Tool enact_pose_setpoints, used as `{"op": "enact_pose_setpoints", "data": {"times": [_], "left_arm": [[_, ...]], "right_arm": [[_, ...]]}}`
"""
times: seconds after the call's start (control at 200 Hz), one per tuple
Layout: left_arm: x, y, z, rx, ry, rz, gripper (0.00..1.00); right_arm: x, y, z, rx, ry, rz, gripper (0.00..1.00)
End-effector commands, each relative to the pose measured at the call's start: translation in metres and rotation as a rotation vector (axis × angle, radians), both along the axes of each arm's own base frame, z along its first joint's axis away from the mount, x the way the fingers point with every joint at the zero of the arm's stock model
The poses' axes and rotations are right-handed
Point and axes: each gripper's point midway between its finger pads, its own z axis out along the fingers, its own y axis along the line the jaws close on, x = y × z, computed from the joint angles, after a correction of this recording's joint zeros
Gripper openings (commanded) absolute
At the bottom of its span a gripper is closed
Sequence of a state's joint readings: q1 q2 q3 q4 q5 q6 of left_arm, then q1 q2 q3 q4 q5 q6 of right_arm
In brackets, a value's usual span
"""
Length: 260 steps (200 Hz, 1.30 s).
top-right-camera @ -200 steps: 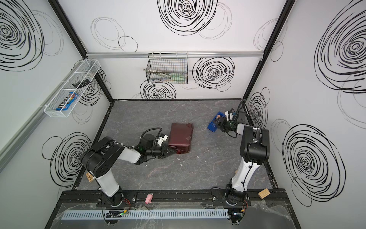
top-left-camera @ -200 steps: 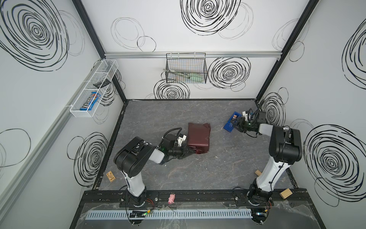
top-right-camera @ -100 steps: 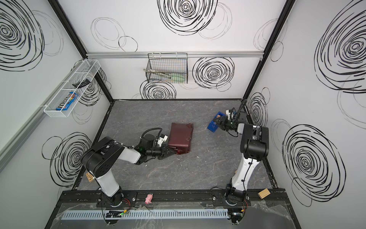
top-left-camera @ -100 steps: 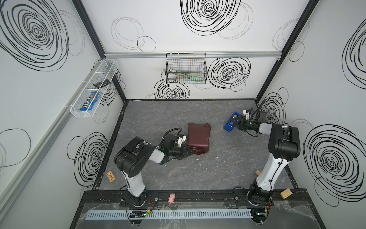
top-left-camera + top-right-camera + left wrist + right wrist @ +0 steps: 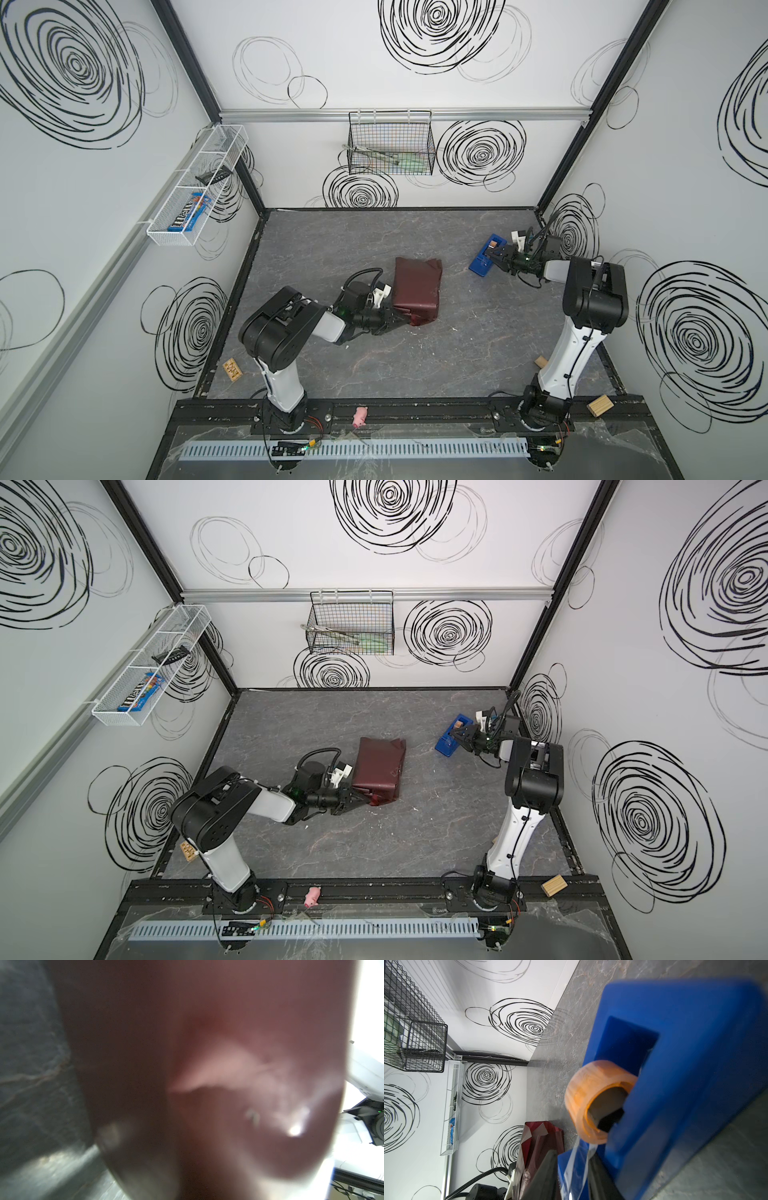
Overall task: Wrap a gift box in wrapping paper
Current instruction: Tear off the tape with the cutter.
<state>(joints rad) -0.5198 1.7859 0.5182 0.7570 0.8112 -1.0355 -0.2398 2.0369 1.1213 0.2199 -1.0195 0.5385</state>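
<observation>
The wrapping paper [image 5: 417,286] lies near the centre of the worktop [image 5: 415,365]. The left gripper [image 5: 404,321] meets the paper's front-left corner. The tape dispenser [image 5: 482,261] sits near the right edge, towards the back-right corner, well apart from the paper. The right gripper [image 5: 497,259] is at the dispenser's right side. A tape roll [image 5: 591,1095] sits in the dispenser.

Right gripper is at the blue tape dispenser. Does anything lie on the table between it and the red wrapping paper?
Nothing visible. Only bare table lies between the right gripper at the tape dispenser and the wrapping paper; the left gripper sits on its opposite side.
</observation>
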Motion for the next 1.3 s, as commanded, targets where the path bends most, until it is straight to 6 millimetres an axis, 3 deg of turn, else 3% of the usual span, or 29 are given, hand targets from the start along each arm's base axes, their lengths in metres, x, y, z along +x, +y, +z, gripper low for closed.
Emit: {"op": "enact_pose_setpoints", "data": {"times": [0.0,0.51,1.296], "left_arm": [[0.005,-0.006,0.010,-0.026,-0.053,-0.027,0.00],[0.004,-0.007,0.009,-0.024,-0.053,-0.029,0.00],[0.004,-0.009,0.011,-0.036,-0.056,-0.030,0.00]], "right_arm": [[0.001,-0.005,-0.016,-0.006,0.042,-0.031,0.24],[0.001,-0.001,0.008,0.045,-0.020,-0.025,0.05],[-0.011,0.012,0.068,0.120,-0.105,-0.005,0.00]]}}
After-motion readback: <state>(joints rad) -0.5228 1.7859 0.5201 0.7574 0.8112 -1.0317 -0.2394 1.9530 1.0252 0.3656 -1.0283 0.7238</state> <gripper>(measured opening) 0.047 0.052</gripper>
